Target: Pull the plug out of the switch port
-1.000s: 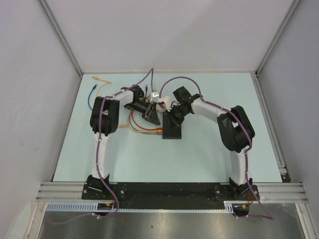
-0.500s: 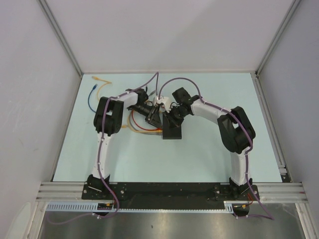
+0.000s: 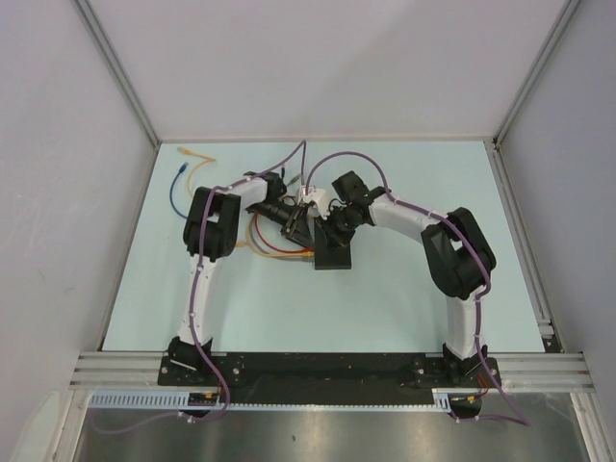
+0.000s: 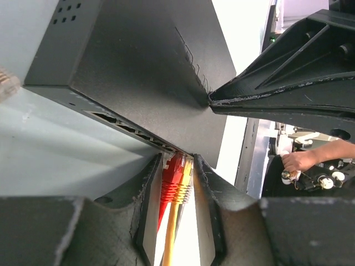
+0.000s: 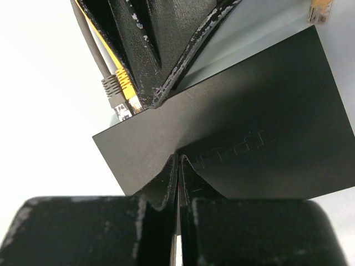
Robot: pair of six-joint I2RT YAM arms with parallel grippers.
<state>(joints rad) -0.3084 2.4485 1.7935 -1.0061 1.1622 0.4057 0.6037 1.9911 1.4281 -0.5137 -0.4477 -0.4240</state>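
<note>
The switch [image 3: 333,253] is a flat black box lying mid-table. My right gripper [image 3: 332,231] is shut, and its tips press down on the switch's top [image 5: 249,138]; the gripper's tips [image 5: 178,158] touch near the embossed logo. My left gripper [image 3: 306,223] is at the port edge. In the left wrist view its fingers [image 4: 148,188] stand tight on either side of a red plug [image 4: 172,173] and a yellow plug [image 4: 184,183], both seated in the switch's ports [image 4: 133,130]. A grey plug [image 5: 111,88] sits beside the yellow one [image 5: 125,83].
Red and yellow cables [image 3: 265,241] loop left of the switch. Loose blue [image 3: 179,183] and orange [image 3: 197,159] cables lie at the far left. Another loose yellow plug [image 5: 320,10] lies past the switch. White walls and frame posts ring the table.
My left gripper has moved only slightly at the switch's port edge, and now stands around the plugs. My right gripper has stayed pressed on the switch.
</note>
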